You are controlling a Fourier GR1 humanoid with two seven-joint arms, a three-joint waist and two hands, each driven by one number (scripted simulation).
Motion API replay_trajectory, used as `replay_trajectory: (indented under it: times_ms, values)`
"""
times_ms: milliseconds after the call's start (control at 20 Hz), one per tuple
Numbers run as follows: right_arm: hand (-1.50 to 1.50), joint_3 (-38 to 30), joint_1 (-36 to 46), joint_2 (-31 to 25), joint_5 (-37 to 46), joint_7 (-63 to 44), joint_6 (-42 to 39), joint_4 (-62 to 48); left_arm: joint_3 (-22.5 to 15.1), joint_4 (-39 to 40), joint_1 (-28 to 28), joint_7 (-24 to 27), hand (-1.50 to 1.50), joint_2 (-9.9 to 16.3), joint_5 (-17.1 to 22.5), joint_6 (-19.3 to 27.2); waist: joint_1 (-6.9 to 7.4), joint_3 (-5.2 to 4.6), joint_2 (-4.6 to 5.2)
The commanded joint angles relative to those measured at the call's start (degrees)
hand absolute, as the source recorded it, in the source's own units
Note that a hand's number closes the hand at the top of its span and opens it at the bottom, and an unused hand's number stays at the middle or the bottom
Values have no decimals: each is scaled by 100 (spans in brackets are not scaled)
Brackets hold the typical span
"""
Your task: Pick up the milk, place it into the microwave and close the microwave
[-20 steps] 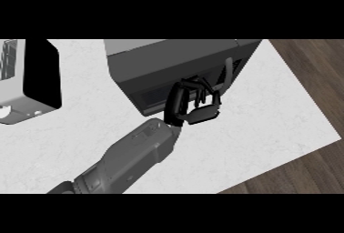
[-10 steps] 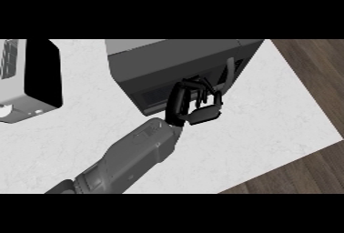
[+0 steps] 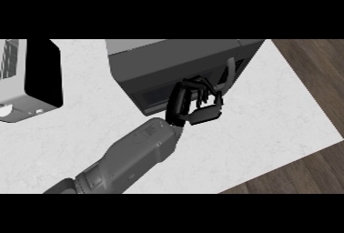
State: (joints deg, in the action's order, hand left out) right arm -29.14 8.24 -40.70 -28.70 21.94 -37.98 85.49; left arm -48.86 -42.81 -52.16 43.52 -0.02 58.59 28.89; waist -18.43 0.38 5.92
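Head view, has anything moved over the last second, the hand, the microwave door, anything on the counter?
Nothing visibly changed. The hand sits at the front of the microwave beside its door handle, fingers curled, in the same pose as before. The microwave's door looks shut, the grey appliance at the left edge stays put, and the counter looks the same. No milk shows.

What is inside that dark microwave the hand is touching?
Nothing inside can be seen: the microwave has its door shut, and the hand rests against the door's front near the handle. No milk shows anywhere on the white counter.
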Motion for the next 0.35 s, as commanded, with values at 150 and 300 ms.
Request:
replay_trajectory:
  times_ms: [150,300]
  values:
    - [-150,-52,214,-205,-158,-33,-157,-294,172,429,-497,-126,150,2,198,-116,-12,-23,83]
    - [-150,-110,247,-331,-214,-55,-242,-426,122,453,-508,-89,150,2,243,-102,-51,-16,54]
